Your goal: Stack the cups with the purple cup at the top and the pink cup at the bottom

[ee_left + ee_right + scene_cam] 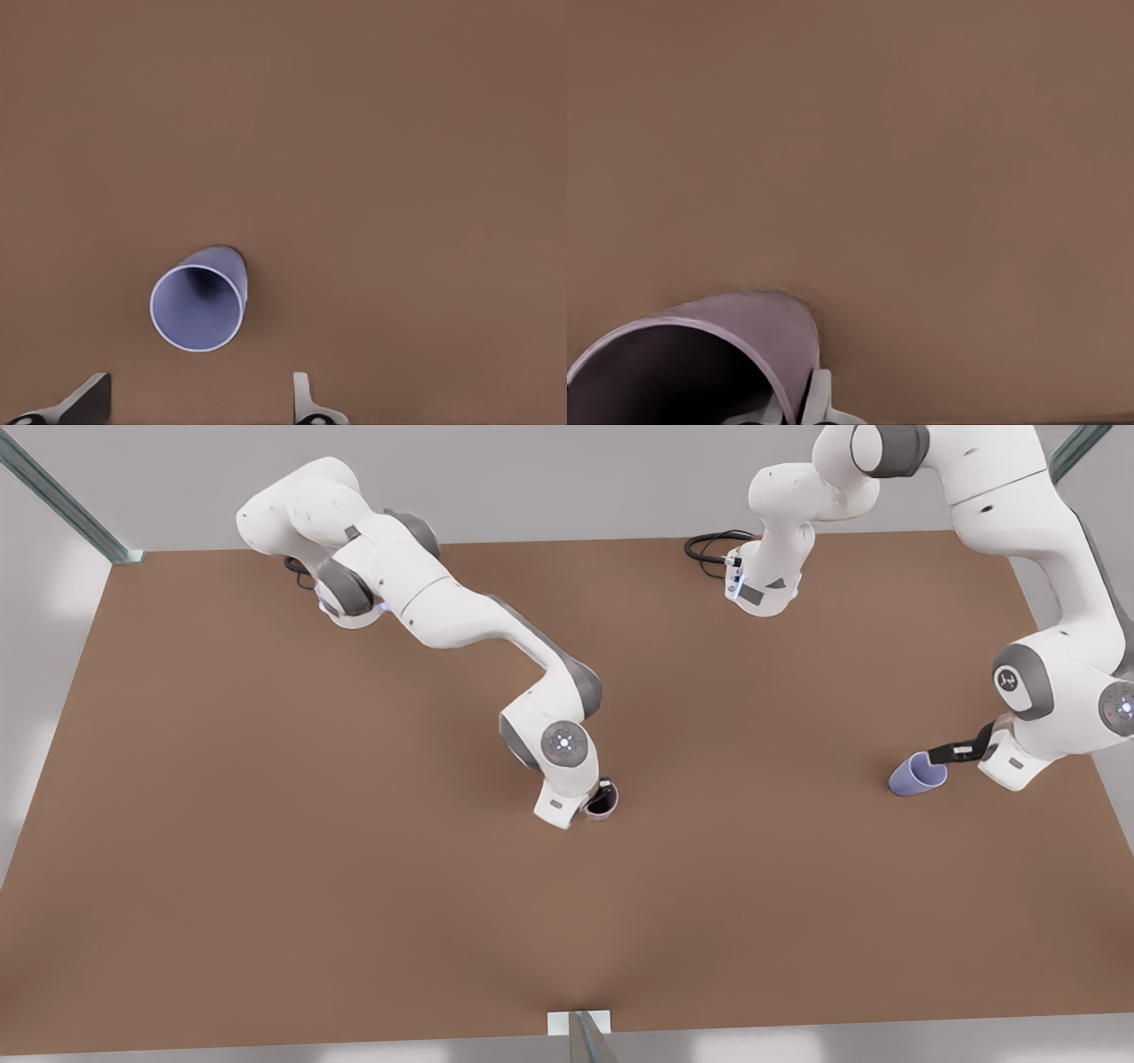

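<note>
**Two cups, two arms: pink cup being gripped at its rim, purple cup waiting between spread fingers**

Nearest the front camera, the wide brown matte table (pixel 266 868) is carrying just two cups, well apart from each other. Toward the middle of the front view, the small pale mauve-pink tapered handleless pink cup (pixel 602 801) is standing on the table with the right gripper (pixel 601 793) closing on its rim: the right wrist view is showing one pale finger (pixel 819 397) pressing the outside of the cup wall (pixel 757 328), so this gripper is holding the pink cup by its lip. At the front view's right, the small bluish lavender tapered handleless purple cup (pixel 918 774) is standing upright, mouth up. In the left wrist view that gripper's two fingertips (pixel 306 403) are standing wide apart with the purple cup (pixel 198 301) just ahead of them and not yet pinched.

To do this step well, I judge the right arm should be keeping the pink cup upright and steady as the base, and the left gripper should be closing squarely on the purple cup's rim before lifting. A skewed pinch on a tapered wall is likely to let the cup slip or roll.

Count: one pink cup, one purple cup, two arms, two grippers.
</note>
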Tool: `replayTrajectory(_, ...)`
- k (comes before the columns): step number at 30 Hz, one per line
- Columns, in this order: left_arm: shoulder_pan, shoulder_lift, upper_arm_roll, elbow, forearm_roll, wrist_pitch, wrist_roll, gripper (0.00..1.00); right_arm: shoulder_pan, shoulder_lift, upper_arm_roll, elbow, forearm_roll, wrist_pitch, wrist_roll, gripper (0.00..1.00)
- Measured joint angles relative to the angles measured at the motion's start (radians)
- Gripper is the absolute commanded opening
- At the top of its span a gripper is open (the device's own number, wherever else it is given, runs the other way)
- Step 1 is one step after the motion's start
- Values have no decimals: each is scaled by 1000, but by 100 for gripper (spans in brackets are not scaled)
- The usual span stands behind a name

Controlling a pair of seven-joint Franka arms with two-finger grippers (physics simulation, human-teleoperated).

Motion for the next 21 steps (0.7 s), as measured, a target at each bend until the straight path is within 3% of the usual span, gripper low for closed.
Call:
replayTrajectory(13,52,122,41,-156,-24,335,203,100,24,53,-10,43,-2,37,311,22)
replayTrajectory(14,56,126,43,-162,-26,349,214,100,24,54,-10,43,-3,41,329,30)
replayTrajectory(17,66,143,46,-168,-29,382,242,100,25,56,-9,38,-4,52,377,40)
replayTrajectory(20,72,163,46,-169,-31,404,265,100,25,56,-9,35,-5,60,418,43)
replayTrajectory(21,72,168,46,-169,-32,409,272,100,26,56,-9,34,-5,62,430,49)
